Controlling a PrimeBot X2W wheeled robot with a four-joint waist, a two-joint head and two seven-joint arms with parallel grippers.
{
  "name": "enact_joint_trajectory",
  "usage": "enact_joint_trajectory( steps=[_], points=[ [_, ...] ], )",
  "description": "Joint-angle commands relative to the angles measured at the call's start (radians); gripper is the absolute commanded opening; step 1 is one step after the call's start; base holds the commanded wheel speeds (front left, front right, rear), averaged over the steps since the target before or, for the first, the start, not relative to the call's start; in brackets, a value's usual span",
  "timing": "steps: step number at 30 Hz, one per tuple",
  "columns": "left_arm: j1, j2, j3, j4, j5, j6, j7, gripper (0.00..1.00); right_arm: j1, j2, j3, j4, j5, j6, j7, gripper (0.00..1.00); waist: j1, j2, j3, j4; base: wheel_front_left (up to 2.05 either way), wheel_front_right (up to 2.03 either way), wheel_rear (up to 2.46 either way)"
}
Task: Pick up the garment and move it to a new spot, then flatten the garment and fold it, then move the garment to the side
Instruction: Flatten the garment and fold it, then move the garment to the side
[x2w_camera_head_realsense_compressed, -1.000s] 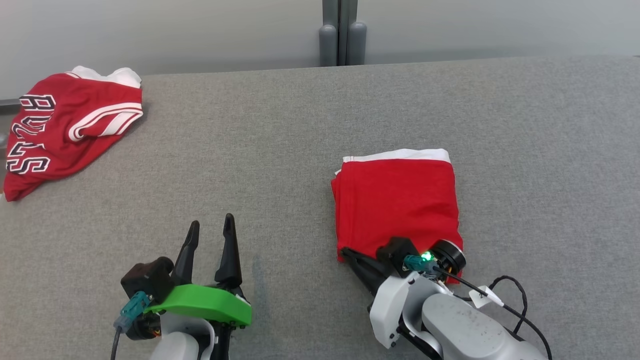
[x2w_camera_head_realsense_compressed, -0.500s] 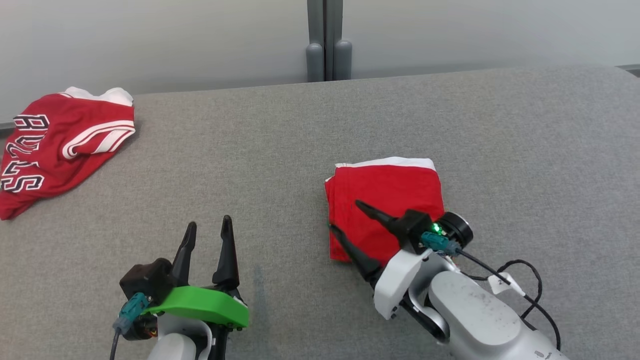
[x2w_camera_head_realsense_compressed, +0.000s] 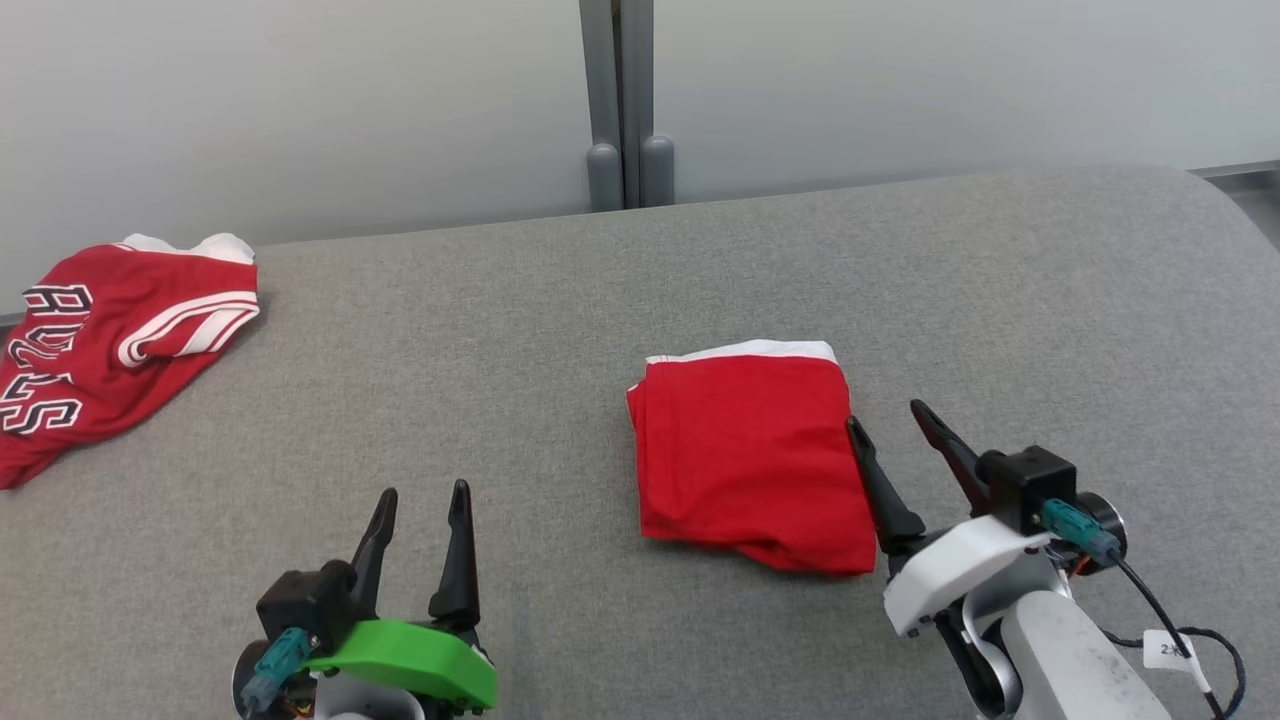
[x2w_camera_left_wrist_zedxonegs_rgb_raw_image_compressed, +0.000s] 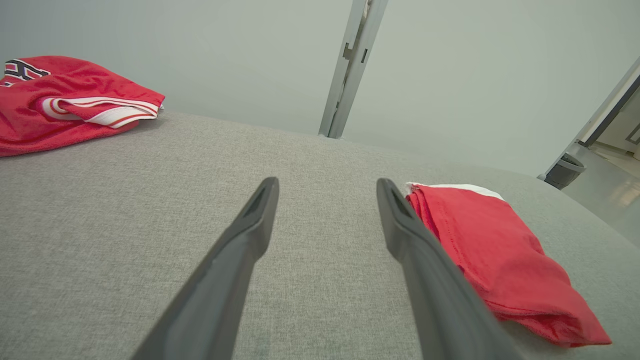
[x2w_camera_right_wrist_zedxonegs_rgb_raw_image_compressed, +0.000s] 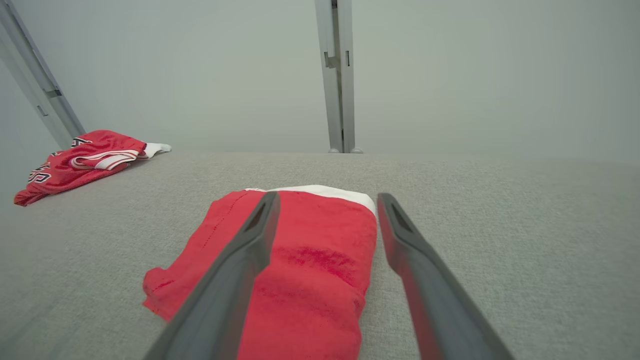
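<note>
The garment (x2w_camera_head_realsense_compressed: 745, 455) is red with a white band at its far edge and lies folded into a compact rectangle on the grey fabric table (x2w_camera_head_realsense_compressed: 500, 330). My right gripper (x2w_camera_head_realsense_compressed: 885, 415) is open just off the garment's right edge and holds nothing. In the right wrist view the garment (x2w_camera_right_wrist_zedxonegs_rgb_raw_image_compressed: 310, 280) lies under and left of that open gripper (x2w_camera_right_wrist_zedxonegs_rgb_raw_image_compressed: 327, 195). My left gripper (x2w_camera_head_realsense_compressed: 424, 490) stands open near the front edge, well left of the garment. In the left wrist view the gripper (x2w_camera_left_wrist_zedxonegs_rgb_raw_image_compressed: 327, 181) is empty, with the garment (x2w_camera_left_wrist_zedxonegs_rgb_raw_image_compressed: 490, 255) to its right.
A second red jersey (x2w_camera_head_realsense_compressed: 100, 340) with white trim and lettering lies crumpled at the table's far left corner. A grey post (x2w_camera_head_realsense_compressed: 620, 100) stands behind the table's back edge. The table's right end (x2w_camera_head_realsense_compressed: 1235, 215) curves away.
My right gripper opened, let go of the garment's near corner and drew back to its right side. The head camera also shifted, moving the whole picture.
</note>
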Motion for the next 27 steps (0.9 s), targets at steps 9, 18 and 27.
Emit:
enact_joint_trajectory(
  steps=[9,18,27],
  points=[
    [0.077,0.002,0.033,-0.029,0.006,0.006,0.000,1.00,0.152,0.014,-0.126,-0.098,0.015,-0.001,-0.005,1.00,0.0000,0.0000,-0.018,-0.011,0.00,0.00,0.00],
    [0.123,0.002,0.048,-0.052,0.004,0.013,0.000,1.00,0.196,0.014,-0.129,-0.120,0.025,-0.001,-0.005,1.00,0.0000,0.0000,-0.023,-0.012,0.00,0.00,0.00],
    [0.118,0.002,0.044,-0.051,0.003,0.019,0.000,1.00,0.193,0.014,-0.134,-0.125,0.006,-0.001,-0.005,1.00,0.0000,0.0000,-0.024,-0.008,0.00,0.00,0.00]
  ],
)
